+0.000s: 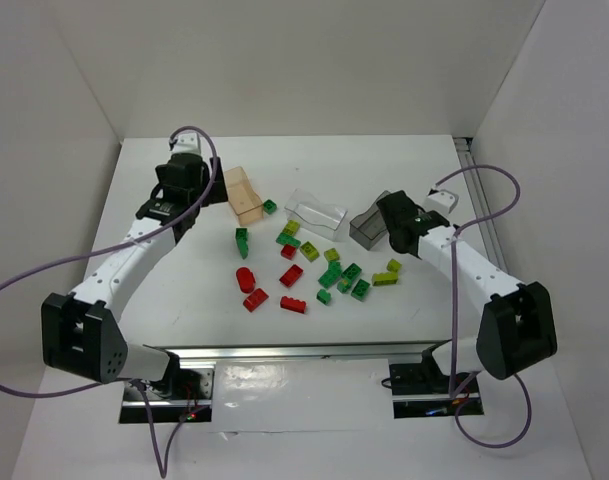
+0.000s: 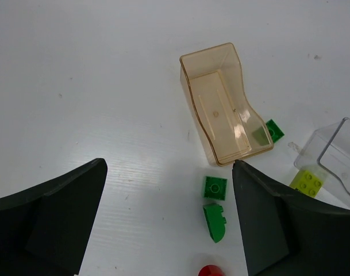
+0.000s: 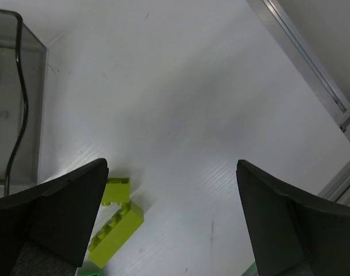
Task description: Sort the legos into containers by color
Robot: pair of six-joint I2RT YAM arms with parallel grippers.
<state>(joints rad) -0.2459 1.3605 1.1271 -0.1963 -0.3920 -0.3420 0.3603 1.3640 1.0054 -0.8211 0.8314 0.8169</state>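
Legos [image 1: 291,275] crowd the counter [image 1: 189,295] below the containers [image 1: 317,210]. Peach container [image 2: 215,86] runs lengthwise up-frame, green lego [image 2: 273,130] beside it. My left tool [image 2: 169,201] and right tool [image 3: 172,201] gape empty.

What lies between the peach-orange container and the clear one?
One dark green lego, close beside the peach-orange container, apart from the clear container; top and left wrist views show it.

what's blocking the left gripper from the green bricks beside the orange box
Nothing visible: the left gripper is open, and the square green brick and curved green brick lie uncovered just off the orange box.
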